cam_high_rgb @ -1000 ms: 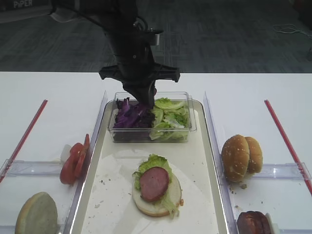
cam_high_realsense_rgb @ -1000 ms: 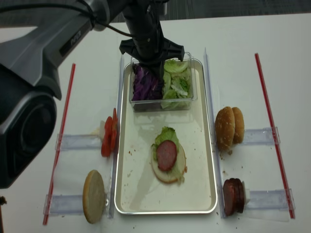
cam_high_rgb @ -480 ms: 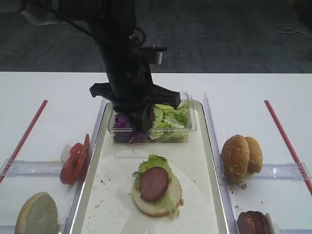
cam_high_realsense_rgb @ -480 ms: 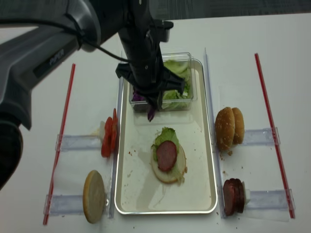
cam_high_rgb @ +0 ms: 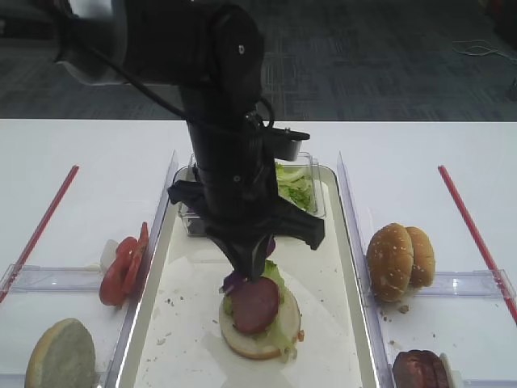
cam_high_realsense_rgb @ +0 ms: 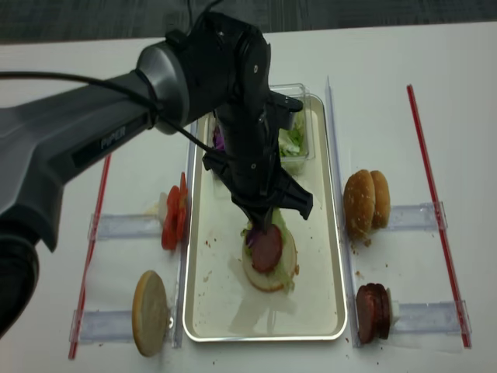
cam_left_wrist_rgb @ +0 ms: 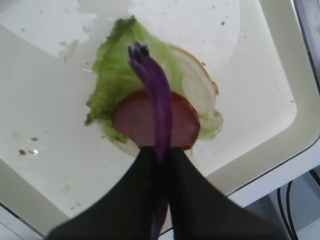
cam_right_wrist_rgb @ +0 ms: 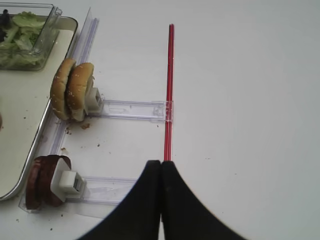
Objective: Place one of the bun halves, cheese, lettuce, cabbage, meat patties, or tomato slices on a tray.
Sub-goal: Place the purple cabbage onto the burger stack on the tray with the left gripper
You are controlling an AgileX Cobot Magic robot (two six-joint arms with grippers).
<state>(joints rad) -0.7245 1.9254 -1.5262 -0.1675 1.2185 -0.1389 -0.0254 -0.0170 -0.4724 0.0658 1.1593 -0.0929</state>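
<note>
My left gripper [cam_left_wrist_rgb: 160,152] is shut on the cabbage [cam_left_wrist_rgb: 157,95], a long purple strip that hangs just above a meat patty [cam_left_wrist_rgb: 130,117]. The patty lies on lettuce [cam_left_wrist_rgb: 112,85] and a pale bun half [cam_left_wrist_rgb: 197,85] in the middle of the cream tray [cam_high_rgb: 186,323]. From the high view the left gripper [cam_high_rgb: 246,275] points down over the stack, with the cabbage [cam_high_rgb: 233,283] at its tip. My right gripper [cam_right_wrist_rgb: 161,164] is shut on nothing, over bare table at the right.
A clear box [cam_high_rgb: 303,190] of lettuce stands at the tray's far end, behind the left arm. Tomato slices [cam_high_rgb: 123,267] and a bun half [cam_high_rgb: 60,356] sit left of the tray. Sesame bun halves [cam_right_wrist_rgb: 72,90], patties [cam_right_wrist_rgb: 42,180] and a red strip [cam_right_wrist_rgb: 170,90] lie to its right.
The left arm has lifted the cabbage strip out of the clear box and carried it toward the camera to above the patty. The right gripper shows no change.
</note>
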